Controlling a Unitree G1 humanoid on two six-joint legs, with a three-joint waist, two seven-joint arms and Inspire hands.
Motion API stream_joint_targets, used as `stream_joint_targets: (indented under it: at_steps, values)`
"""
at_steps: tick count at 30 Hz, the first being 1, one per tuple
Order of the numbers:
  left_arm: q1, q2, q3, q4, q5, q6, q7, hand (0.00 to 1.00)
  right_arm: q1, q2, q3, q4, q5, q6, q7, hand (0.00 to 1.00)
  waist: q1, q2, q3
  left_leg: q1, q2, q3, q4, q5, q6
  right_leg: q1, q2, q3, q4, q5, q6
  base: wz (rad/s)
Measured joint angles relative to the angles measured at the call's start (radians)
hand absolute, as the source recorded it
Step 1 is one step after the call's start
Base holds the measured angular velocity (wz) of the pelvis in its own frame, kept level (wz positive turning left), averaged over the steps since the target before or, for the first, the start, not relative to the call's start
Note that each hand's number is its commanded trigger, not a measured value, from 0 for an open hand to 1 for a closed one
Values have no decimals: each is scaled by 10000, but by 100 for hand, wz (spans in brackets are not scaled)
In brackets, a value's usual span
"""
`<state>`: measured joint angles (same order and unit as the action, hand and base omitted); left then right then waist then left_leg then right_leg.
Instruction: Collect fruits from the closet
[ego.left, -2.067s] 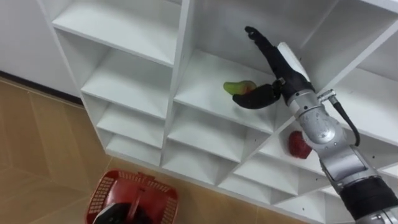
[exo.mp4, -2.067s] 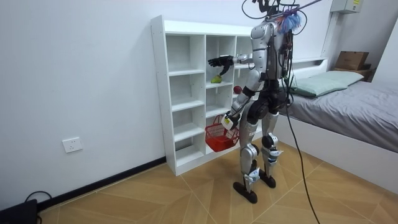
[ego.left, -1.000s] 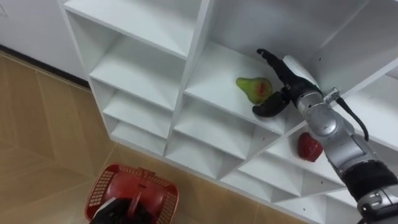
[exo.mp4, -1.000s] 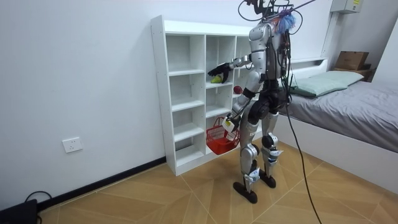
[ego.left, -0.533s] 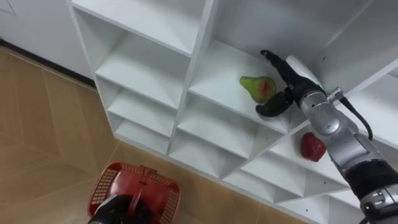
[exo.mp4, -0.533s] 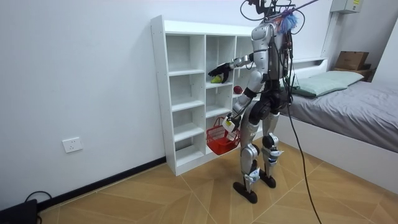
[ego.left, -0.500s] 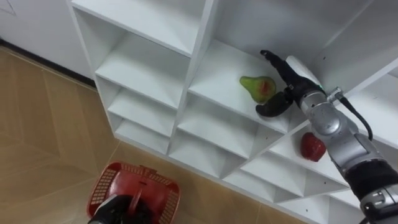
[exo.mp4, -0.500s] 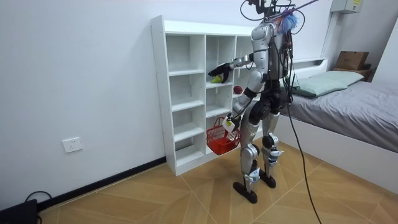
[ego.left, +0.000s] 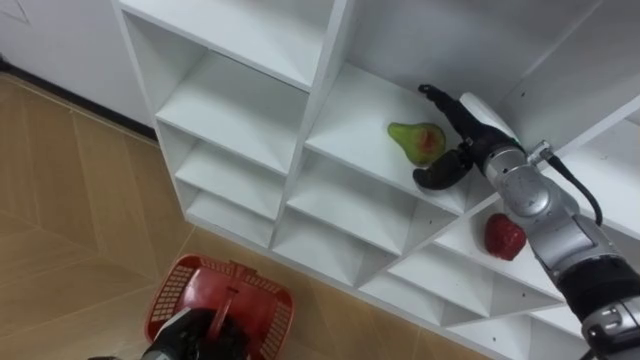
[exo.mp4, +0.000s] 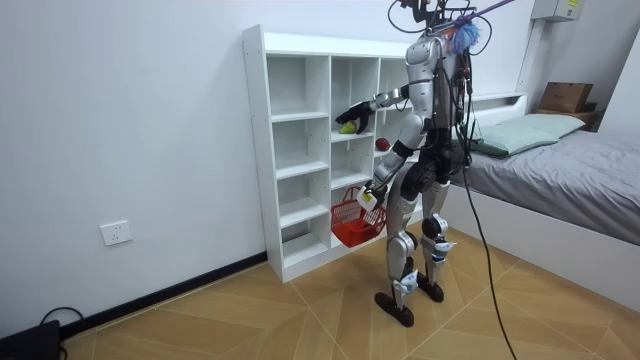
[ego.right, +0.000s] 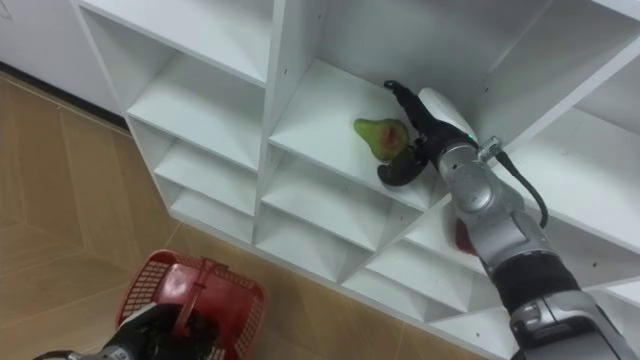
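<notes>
In a closet compartment the right hand was cupped beside the pear. Its fingers stretched along the fruit's right side, with the thumb curled just below, not closed on it. The pear lay on the shelf. Lower left, above the wood floor, the left hand gripped the red basket by its handle.

light: bright, even, indoor | shadows: soft, grey, inside closet compartments | white wall evenly lit

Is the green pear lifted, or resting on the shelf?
Resting: the green pear lies on the white closet shelf; the right robot hand is open beside it.
</notes>
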<state>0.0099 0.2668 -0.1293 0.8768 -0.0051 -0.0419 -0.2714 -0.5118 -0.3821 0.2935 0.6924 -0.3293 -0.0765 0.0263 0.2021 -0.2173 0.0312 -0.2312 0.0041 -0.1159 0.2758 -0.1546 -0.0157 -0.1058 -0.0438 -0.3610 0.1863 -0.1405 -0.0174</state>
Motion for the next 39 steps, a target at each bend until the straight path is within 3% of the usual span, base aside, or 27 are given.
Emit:
stream_joint_targets:
  at_steps: [19, 28, 39]
  values:
    - [-3, -14, 72, 63, -7, -1, -74, 100, -2, -21, 35, 96, 28, -94, 9, 0, 14, 52, -24, -34, 0, -2, -35, 11, -7, -1, 1, 0, -2, 2, -3, 0]
    - [-93, 26, 73, 63, -6, -1, -170, 100, -3, -51, 60, 137, 114, -88, 210, 0, 10, -110, 3, -60, -2, -3, -30, 10, -6, -21, -1, -8, -6, 2, -3, 0]
    - [-188, 17, 77, 62, 1, -1, -174, 100, -25, -93, 183, 165, 144, -55, 868, 0, 25, -74, 29, -58, 1, -29, -5, 16, -16, -59, 8, -10, -2, 23, -33, 0]
